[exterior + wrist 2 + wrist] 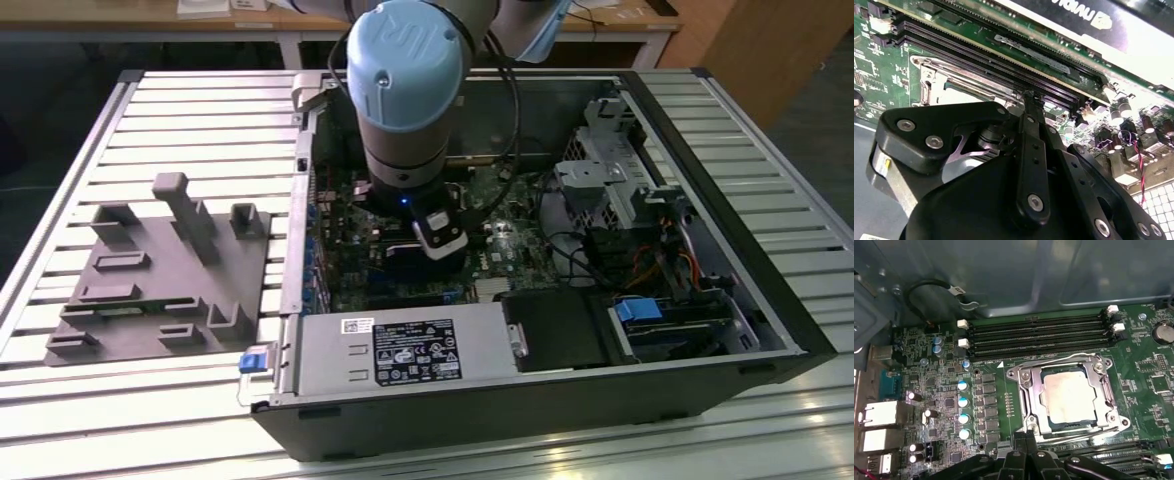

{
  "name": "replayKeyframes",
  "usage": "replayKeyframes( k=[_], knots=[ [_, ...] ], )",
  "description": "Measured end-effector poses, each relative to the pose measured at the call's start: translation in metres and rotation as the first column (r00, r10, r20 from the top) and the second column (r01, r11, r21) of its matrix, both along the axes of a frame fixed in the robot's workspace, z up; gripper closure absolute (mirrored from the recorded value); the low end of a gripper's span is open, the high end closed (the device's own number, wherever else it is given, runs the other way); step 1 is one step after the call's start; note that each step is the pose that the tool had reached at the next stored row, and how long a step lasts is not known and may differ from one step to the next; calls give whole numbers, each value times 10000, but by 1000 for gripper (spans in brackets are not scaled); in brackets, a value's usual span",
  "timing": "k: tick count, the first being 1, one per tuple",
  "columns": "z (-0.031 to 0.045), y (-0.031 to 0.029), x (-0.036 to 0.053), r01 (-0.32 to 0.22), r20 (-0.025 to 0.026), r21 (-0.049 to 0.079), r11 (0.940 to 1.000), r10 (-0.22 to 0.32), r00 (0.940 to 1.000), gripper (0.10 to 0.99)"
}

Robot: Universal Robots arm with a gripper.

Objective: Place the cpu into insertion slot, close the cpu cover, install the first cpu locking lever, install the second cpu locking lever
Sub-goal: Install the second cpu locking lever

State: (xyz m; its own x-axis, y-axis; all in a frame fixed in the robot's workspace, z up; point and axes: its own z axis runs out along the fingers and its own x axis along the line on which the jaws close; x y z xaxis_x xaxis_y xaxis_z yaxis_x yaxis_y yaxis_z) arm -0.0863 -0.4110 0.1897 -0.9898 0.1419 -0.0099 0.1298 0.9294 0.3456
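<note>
First wrist view: cpu (pixel 1070 394) sits flat in the insertion slot (pixel 1054 423), cpu cover (pixel 1030 391) closed down around it, chip top showing through the window. Long black memory slots (pixel 1039 332) run just beside the socket on the green motherboard (pixel 1149 385). Gripper (pixel 1024 434) fingers pressed together, tip right at the socket's edge, holding nothing. Exterior view: arm (pixel 404 90) reaches down into the open computer case (pixel 747 300); grey fixture tray (pixel 160 275) lies on the slatted table (pixel 80 170), at the exterior view's left.
</note>
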Motion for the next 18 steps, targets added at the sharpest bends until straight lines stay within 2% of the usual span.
replayKeyframes(
  k=[12,18],
  knots=[
    [-49,22,-31,-2,-1,4,10000,2,10000,984],
    [15,22,-31,-1,0,6,10000,1,10000,984]
  ],
)
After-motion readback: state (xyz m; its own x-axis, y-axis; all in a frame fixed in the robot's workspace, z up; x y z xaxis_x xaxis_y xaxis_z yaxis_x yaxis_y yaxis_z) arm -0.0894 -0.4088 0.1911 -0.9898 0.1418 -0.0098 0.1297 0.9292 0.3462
